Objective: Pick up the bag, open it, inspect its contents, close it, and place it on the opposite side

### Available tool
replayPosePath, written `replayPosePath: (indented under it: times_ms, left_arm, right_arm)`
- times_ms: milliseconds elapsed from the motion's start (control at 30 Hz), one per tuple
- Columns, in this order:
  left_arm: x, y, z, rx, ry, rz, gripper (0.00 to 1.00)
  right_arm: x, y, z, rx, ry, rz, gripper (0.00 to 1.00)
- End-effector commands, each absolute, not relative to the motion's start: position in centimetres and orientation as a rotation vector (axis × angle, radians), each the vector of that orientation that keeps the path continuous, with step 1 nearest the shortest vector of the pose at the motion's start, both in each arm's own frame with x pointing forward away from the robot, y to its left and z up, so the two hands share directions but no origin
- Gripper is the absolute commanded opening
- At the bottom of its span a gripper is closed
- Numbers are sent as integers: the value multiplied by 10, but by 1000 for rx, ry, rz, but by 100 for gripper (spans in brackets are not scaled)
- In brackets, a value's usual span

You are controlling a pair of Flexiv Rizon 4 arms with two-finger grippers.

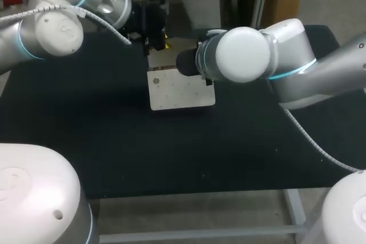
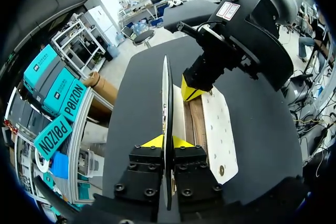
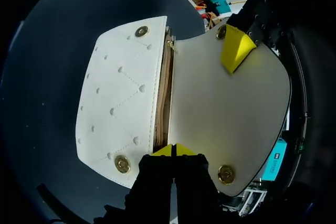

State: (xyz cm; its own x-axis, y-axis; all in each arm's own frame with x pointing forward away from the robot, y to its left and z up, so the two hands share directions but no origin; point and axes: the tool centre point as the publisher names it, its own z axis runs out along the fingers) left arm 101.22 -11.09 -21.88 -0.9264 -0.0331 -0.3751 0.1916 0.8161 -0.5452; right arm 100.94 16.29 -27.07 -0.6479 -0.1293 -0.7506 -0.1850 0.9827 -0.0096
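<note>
Bag held above black table (image 1: 86, 141), flap (image 2: 166, 93) pinched upright by left tool (image 2: 167, 141), right tool (image 3: 174, 149) pressed together at mouth (image 3: 164, 103).

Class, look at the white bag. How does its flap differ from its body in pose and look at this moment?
The flap is raised off the opening and pinched in the left pincer, whereas the body hangs tilted above the table. The flap's visible face is plain and smooth, while the body's is stitched in a quilted pattern. Both are white and both carry gold snaps.

Overhead view; close wrist views on bag (image 1: 182, 91)
</note>
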Motion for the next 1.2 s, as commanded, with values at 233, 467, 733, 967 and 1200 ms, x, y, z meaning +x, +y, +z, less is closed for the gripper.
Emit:
replayPosePath:
  times_ms: [233,467,733,967,1200]
  left_arm:
    - [1012,-113,-225,95,2621,-875,0]
    - [1011,-112,-223,67,2613,-892,0]
    - [1011,-109,-220,22,2594,-910,0]
    - [1015,-106,-221,-42,2586,-945,0]
    - [1016,-105,-223,-74,2590,-951,0]
  right_arm:
    - [1020,175,-280,-202,2302,97,0]
    - [1024,183,-288,-205,2319,91,0]
    - [1015,180,-304,-203,2351,92,0]
    - [1001,184,-312,-211,2360,83,0]
    - [990,189,-316,-223,2362,78,0]
